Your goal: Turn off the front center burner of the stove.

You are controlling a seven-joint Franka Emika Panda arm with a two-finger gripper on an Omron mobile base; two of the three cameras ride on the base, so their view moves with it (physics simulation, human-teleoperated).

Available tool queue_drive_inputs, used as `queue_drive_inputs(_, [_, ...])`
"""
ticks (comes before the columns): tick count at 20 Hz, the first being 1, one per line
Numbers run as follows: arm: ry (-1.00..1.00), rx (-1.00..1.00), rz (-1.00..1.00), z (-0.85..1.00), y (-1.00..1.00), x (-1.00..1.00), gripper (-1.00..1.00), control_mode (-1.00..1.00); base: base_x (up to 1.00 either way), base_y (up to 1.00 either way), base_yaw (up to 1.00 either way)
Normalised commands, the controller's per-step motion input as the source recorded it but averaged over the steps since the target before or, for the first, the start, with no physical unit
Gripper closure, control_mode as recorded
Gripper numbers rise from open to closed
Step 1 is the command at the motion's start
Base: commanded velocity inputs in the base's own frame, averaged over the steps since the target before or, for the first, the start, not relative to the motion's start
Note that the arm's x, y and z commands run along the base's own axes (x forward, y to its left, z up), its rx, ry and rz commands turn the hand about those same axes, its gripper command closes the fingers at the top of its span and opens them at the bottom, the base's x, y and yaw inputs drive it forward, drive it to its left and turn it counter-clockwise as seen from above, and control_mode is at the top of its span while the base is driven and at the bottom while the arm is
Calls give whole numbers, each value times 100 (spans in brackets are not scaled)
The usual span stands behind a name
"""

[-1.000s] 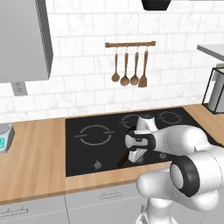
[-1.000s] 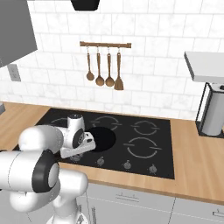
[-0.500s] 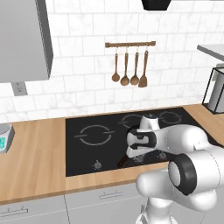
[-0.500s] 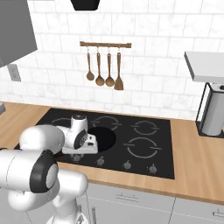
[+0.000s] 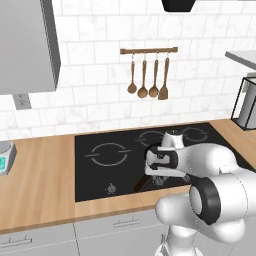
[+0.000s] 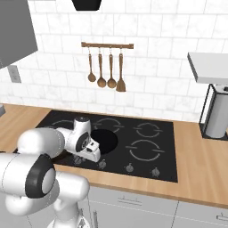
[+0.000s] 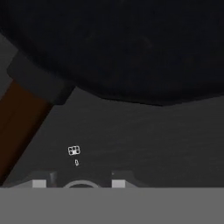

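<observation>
The stove is a wide black glass cooktop with grey rings and small knobs along its front edge. A black frying pan covers the front center burner, which stays hidden beneath it. The pan's brown handle points toward the front edge. My gripper hangs low over the knob row, just in front of the pan. It is open, with a grey knob between its fingertips. I cannot tell whether they touch the knob.
More knobs line the front edge. Wooden utensils hang on a wall rail behind the stove. A metal appliance stands at the right on the wooden counter. A cabinet hangs at upper left.
The hand has turned and shifted a little to the right. The pan has not moved.
</observation>
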Motion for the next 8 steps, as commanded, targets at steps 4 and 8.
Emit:
queue_drive_inputs(4, [0, 0, 0, 0, 0, 0, 100, -100, 0, 0, 0])
queue_drive_inputs(8, [0, 0, 0, 0, 0, 0, 100, -100, 0, 0, 0])
